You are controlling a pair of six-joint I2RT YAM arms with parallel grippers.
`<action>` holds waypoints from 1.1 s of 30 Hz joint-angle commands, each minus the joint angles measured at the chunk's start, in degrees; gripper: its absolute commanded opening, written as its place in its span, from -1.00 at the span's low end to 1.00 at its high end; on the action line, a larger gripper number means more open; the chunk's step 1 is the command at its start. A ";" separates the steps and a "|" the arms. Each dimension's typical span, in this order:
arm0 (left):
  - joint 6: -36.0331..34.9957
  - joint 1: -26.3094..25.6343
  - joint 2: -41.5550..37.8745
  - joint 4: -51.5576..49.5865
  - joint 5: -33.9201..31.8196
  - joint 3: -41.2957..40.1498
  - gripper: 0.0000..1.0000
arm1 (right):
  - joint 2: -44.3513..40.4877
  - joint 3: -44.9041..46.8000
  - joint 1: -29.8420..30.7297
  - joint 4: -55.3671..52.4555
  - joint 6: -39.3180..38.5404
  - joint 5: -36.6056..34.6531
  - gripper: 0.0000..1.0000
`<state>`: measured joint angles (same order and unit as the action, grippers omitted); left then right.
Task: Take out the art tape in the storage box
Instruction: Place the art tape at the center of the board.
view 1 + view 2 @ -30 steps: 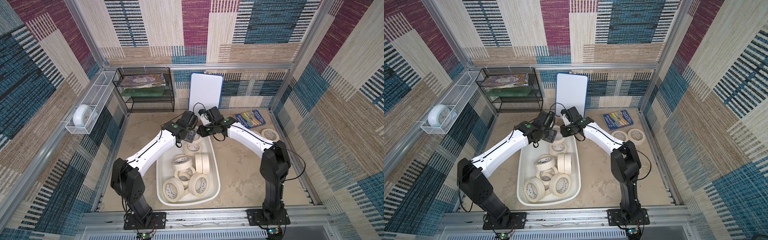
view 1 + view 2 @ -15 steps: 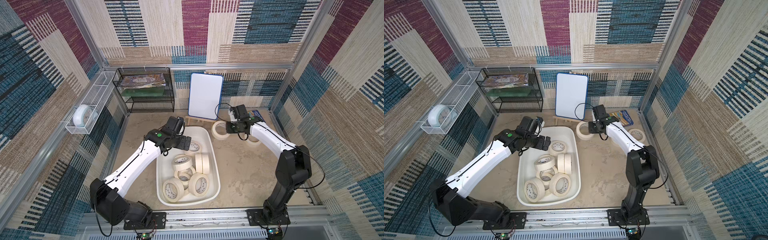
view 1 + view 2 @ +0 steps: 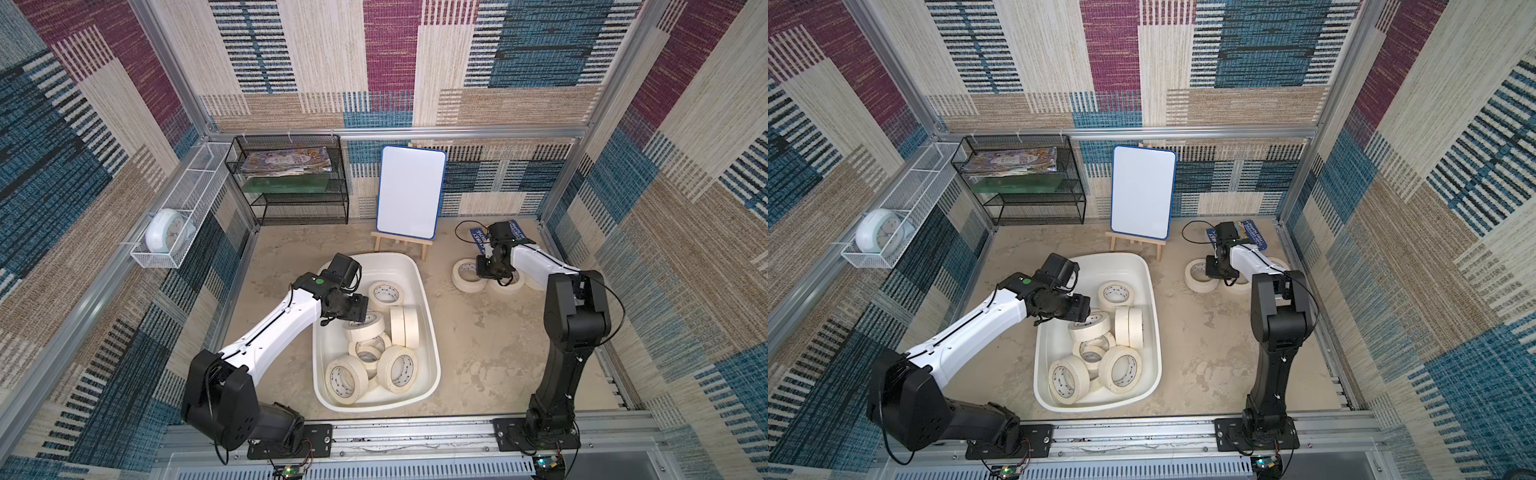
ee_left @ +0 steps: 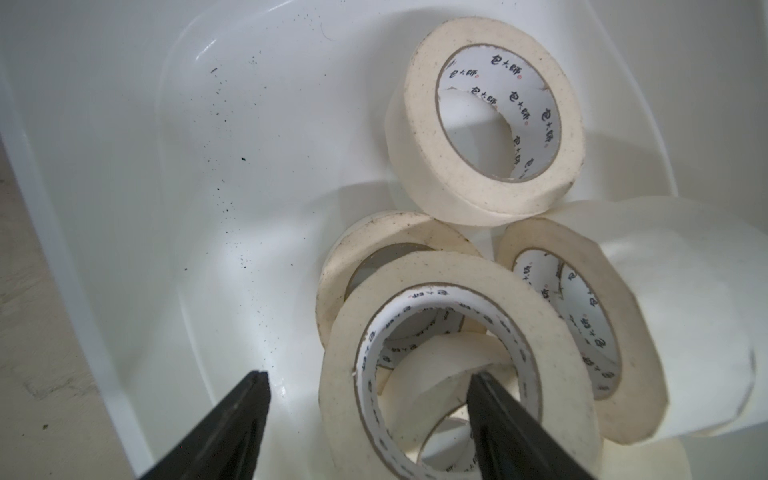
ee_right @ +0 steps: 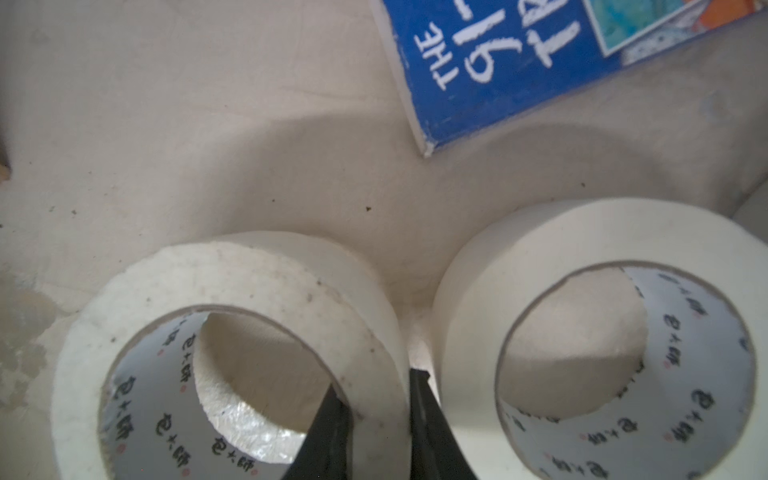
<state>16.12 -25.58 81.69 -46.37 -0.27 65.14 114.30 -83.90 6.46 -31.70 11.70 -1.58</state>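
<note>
Reaching into the storage box (image 3: 382,266) with the left gripper (image 4: 368,376) spread wide, straddling the wall of the nearest masking-tape roll (image 4: 436,268). Best closed squarely across that wall, then lifted straight up, clear of the neighbouring rolls (image 4: 490,124) leaning against it. Off the box's far right corner, clamped by its wall in the right gripper (image 5: 376,386): a roll already out (image 5: 249,274), down beside a second loose roll (image 5: 582,232) and a blue book (image 5: 519,75).

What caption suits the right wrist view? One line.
Right tool pinches one tape roll by its wall, beside another roll; blue book beyond.
</note>
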 commanded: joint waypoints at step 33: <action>3.21 0.14 0.43 -2.07 5.41 -5.43 0.45 | -18.59 8.67 6.25 2.03 -2.48 5.56 -0.06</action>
<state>18.48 -25.43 81.49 -46.96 1.98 60.64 96.20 -75.18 12.25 -29.12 9.58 3.68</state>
